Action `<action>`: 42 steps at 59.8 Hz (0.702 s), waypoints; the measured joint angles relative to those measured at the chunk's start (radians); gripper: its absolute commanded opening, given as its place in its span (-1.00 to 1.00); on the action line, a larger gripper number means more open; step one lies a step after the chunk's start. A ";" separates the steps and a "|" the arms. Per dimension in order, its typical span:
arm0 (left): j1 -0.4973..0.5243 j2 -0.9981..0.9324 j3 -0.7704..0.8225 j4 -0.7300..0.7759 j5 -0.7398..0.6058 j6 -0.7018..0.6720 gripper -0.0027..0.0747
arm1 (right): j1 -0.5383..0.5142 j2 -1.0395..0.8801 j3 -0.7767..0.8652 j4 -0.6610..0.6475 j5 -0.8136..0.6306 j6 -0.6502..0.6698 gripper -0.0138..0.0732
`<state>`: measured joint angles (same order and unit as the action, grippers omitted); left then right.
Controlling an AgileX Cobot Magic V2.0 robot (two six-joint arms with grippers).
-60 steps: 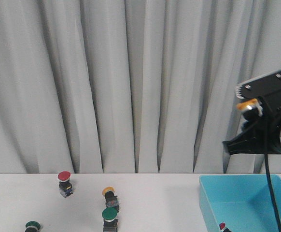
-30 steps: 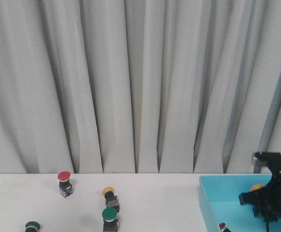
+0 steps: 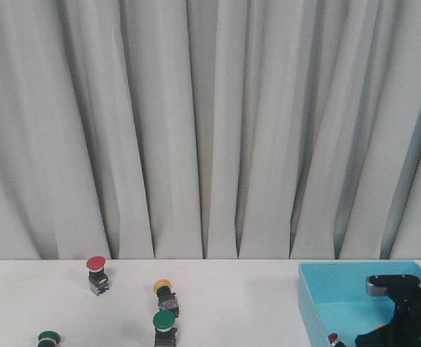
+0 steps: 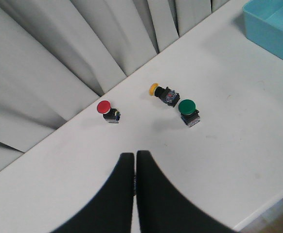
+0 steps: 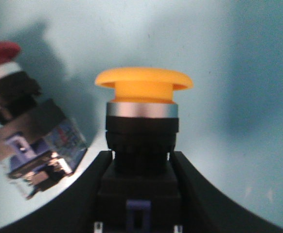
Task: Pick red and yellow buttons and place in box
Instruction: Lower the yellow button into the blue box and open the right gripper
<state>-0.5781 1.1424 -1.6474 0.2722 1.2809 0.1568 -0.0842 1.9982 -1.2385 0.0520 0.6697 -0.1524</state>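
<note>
My right gripper [image 5: 141,156] is shut on the black body of a yellow button [image 5: 144,85] and holds it low inside the turquoise box [image 5: 243,68]. A red button [image 5: 4,54] lies on its side on the box floor next to it. In the front view the right arm [image 3: 406,311] is down inside the box [image 3: 333,282], and the red button [image 3: 333,338] shows at its near left. On the table a red button [image 3: 96,271] stands and a yellow button [image 3: 163,291] lies on its side. My left gripper [image 4: 135,156] is shut and empty, above the table, short of the red button [image 4: 105,108] and the yellow button [image 4: 162,91].
Two green-capped buttons stand on the table: one [image 3: 164,325] just in front of the yellow one, also in the left wrist view [image 4: 187,109], and one [image 3: 49,338] at the near left. A grey curtain [image 3: 196,123] hangs behind the table. The box corner [image 4: 273,24] shows in the left wrist view.
My right arm has come down from high above the box into it, carrying the yellow button. The buttons on the table have not moved.
</note>
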 measured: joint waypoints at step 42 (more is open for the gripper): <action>0.000 -0.007 0.000 -0.003 0.000 -0.029 -0.95 | 0.000 -0.088 -0.007 0.039 -0.032 -0.038 0.41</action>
<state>-0.5781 1.1356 -1.6474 0.2691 1.2809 0.1282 -0.0842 1.9102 -1.2451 0.0907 0.6375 -0.1908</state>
